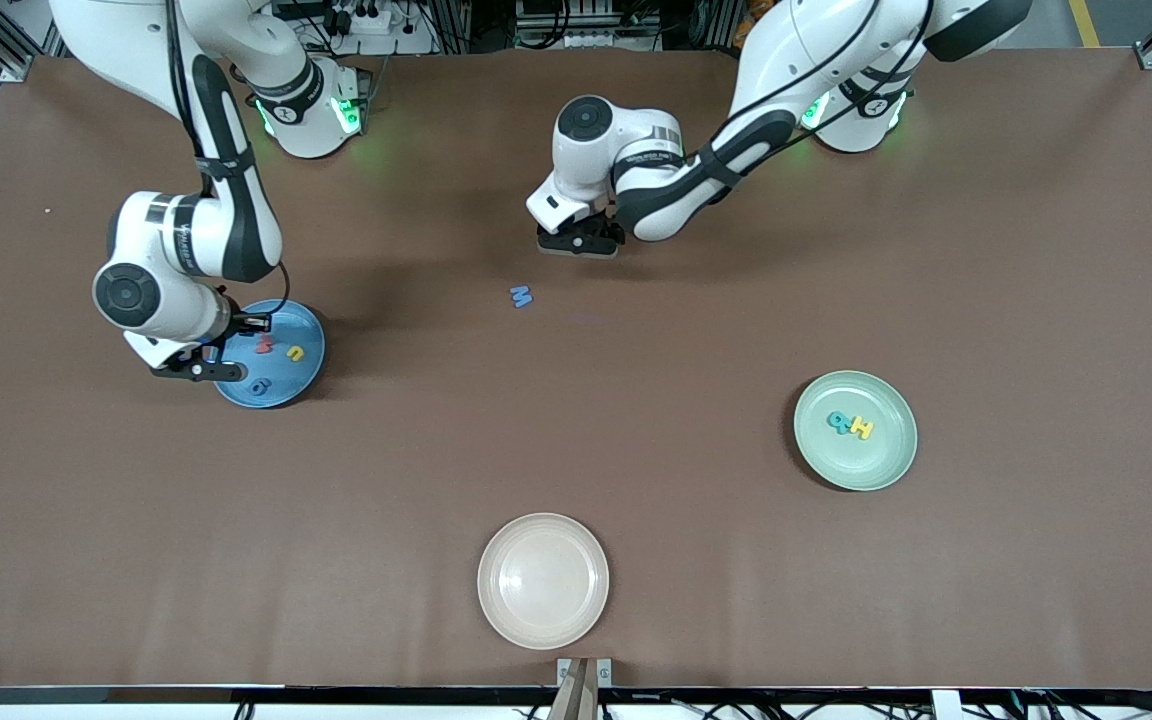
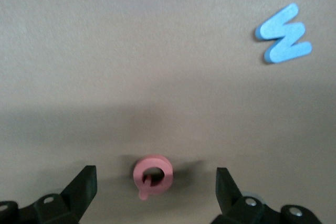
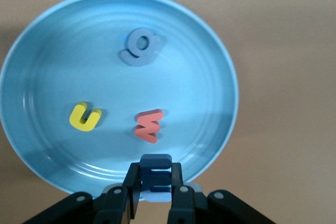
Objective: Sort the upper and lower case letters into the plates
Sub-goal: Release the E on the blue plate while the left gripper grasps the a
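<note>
- Right gripper [image 3: 155, 192], over the blue plate's [image 1: 306, 375] rim, pinches a blue letter [image 3: 156, 174].
- Left gripper [image 2: 156, 187], fingers spread wide, straddles a pink letter [image 2: 153, 174] seen only from its wrist; blue M [image 1: 521, 296] lies nearby.

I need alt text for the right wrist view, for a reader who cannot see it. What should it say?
The right gripper, shut on a small blue letter, hangs over the rim of the blue plate. In the plate lie a grey-blue letter, a yellow letter and a red letter, on a brown table.
</note>
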Robot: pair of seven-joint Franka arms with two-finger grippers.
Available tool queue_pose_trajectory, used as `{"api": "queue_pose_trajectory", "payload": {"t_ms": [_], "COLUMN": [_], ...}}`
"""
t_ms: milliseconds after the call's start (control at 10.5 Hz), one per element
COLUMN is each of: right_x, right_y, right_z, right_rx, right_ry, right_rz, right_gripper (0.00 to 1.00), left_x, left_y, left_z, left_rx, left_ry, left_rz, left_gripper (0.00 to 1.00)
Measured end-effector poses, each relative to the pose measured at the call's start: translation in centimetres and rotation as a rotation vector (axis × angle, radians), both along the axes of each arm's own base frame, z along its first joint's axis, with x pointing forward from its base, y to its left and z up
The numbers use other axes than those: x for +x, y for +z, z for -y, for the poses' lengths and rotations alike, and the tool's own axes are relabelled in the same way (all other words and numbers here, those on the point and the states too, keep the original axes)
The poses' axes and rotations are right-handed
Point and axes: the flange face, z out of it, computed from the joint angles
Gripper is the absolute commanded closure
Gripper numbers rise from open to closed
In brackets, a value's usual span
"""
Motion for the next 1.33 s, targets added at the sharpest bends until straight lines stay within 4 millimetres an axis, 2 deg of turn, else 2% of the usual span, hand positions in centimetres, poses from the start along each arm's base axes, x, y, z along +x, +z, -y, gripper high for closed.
{"api": "queue_pose_trajectory", "payload": {"t_ms": [285,476,571,666,761,856,1047,1332], "right_x": [-0.5,-1.0,-1.1,-1.2,-1.2,-1.2,-1.2,-1.2], "right_y": [-2.4,-4.0,-4.3,-4.3,-4.3,-4.3,-4.3,-4.3], "right_z": [-3.0,-3.1,-2.9,-2.8,-2.7,-2.7,-2.7,-2.9], "right_rx": [0.016,-0.005,-0.01,-0.011,-0.011,-0.011,-0.011,-0.009], "right_ry": [0.015,0.022,0.02,0.018,0.017,0.017,0.017,0.019], "right_rz": [0.013,0.014,0.009,0.006,0.006,0.006,0.006,0.008], "right_gripper": [0.91,0.82,0.58,0.24,0.04,0.0,0.0,0.0], "left_x": [-1.2,-1.0,-0.9,-1.0,-1.0,-1.1,-1.1,-1.2], "left_y": [-0.8,-1.0,-1.1,-1.2,-1.2,-1.3,-1.3,-1.3], "left_z": [0.3,0.2,0.1,0.0,-0.1,-0.1,-0.1,-0.1], "left_rx": [0.02,0.023,0.025,0.027,0.029,0.03,0.03,0.026], "left_ry": [0.003,0.01,0.017,0.018,0.02,0.027,0.046,0.052], "left_rz": [0.022,0.023,0.023,0.021,0.02,0.02,0.019,0.018], "left_gripper": [0.03,0.06,0.1,0.11,0.12,0.13,0.16,0.28]}}
